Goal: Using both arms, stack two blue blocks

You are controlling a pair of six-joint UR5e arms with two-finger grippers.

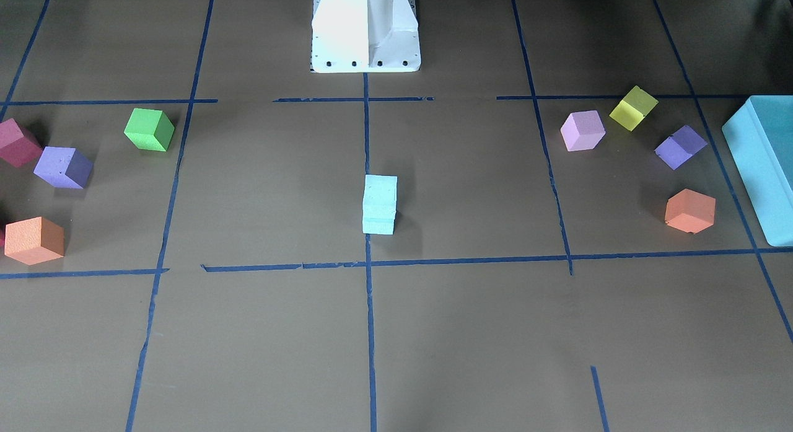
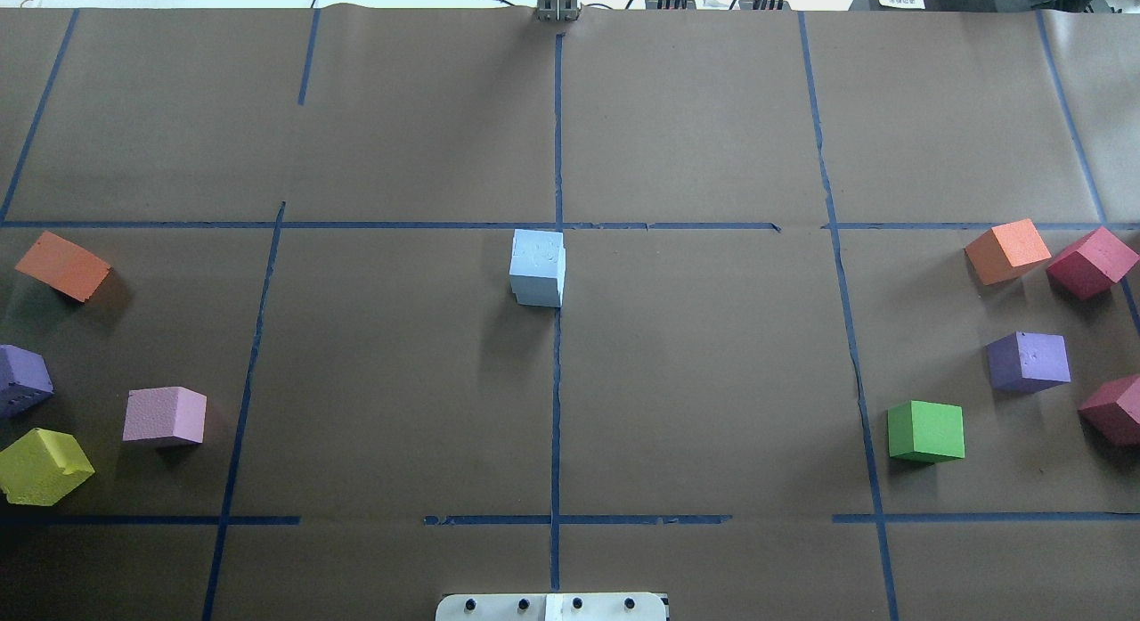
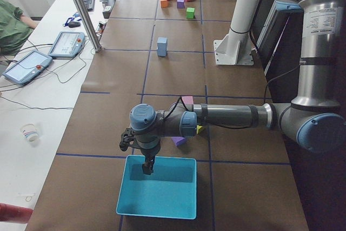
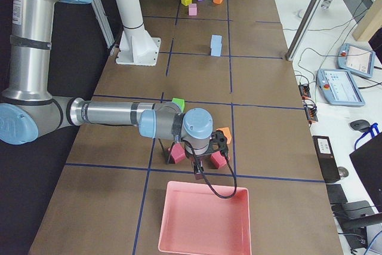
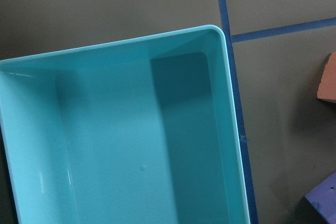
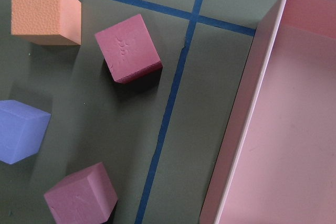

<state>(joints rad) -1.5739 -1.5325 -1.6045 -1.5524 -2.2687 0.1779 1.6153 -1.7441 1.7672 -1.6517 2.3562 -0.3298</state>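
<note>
The two blue blocks (image 2: 537,267) stand stacked, one on the other, at the middle of the table (image 2: 712,380).
I see the left pincer (image 3: 146,169) hanging over the teal box (image 3: 162,196) at the left end, the blocks alone by the centre tape line (image 2: 555,407), and the right pincer (image 4: 199,173) near the pink tray (image 4: 203,225) at the right end. Whether either pincer is wide or narrow, I cannot tell.

**Soft, even light, one burnt-out spot**

The brown tabletop (image 1: 471,333) is lit evenly from above and looks sharp in every view. The white column base (image 1: 365,29) is overexposed in the front view, almost without detail. The stacked blue blocks (image 1: 379,204) throw only a faint, soft-edged shadow. Inside the teal box (image 5: 231,129) one wall lies in darker shade.
</note>
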